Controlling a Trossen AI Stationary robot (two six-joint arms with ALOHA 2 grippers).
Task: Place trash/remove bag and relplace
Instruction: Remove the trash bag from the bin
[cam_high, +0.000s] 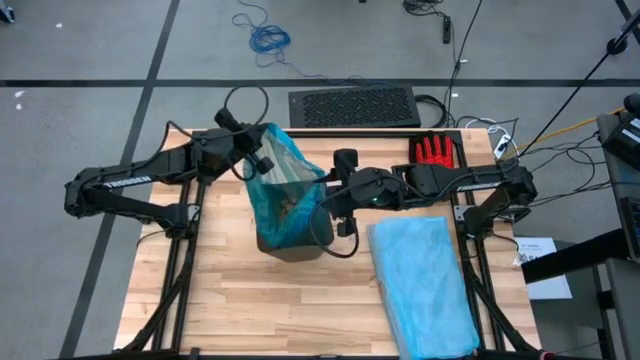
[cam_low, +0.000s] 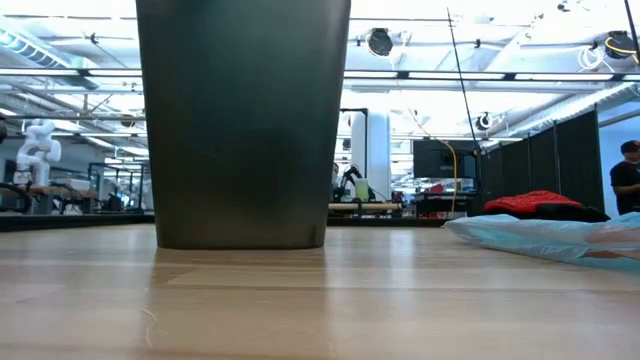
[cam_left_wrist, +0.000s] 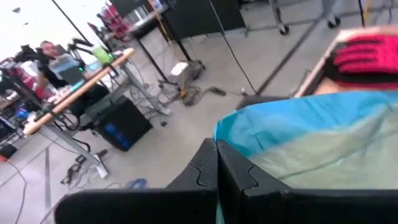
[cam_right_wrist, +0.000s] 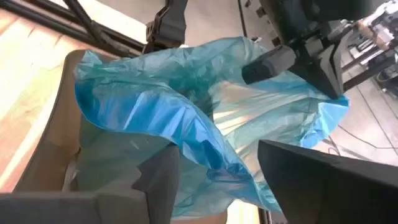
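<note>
A dark bin (cam_high: 295, 240) (cam_low: 243, 120) stands mid-table, lined with the teal-green bag (cam_high: 283, 185) (cam_right_wrist: 186, 118). The bag's top is drawn up above the bin's rim, and brown trash (cam_high: 290, 212) shows through it inside. My left gripper (cam_high: 262, 160) (cam_left_wrist: 217, 163) is shut on the bag's raised far-left edge. My right gripper (cam_high: 338, 205) (cam_right_wrist: 233, 180) is open at the bin's right side. A fold of the bag's rim (cam_right_wrist: 208, 152) lies between its fingers; whether they touch it, I cannot tell. My left gripper pinches the bag's top edge (cam_left_wrist: 239, 148) (cam_right_wrist: 273, 74) between its two shut fingers. It comes nearly level from the table's left. The plastic is pulled up and away from the bin's rim, while the bag's lower part stays inside the bin.
A paler sky-blue plastic bag (cam_high: 422, 285) (cam_low: 560, 238) lies flat on the table's right half. A red glove (cam_high: 435, 152) (cam_left_wrist: 370, 53) rests at the far right corner. A black mat (cam_high: 352, 106) lies on the floor beyond the far edge. A person (cam_left_wrist: 56, 59) sits at a desk.
</note>
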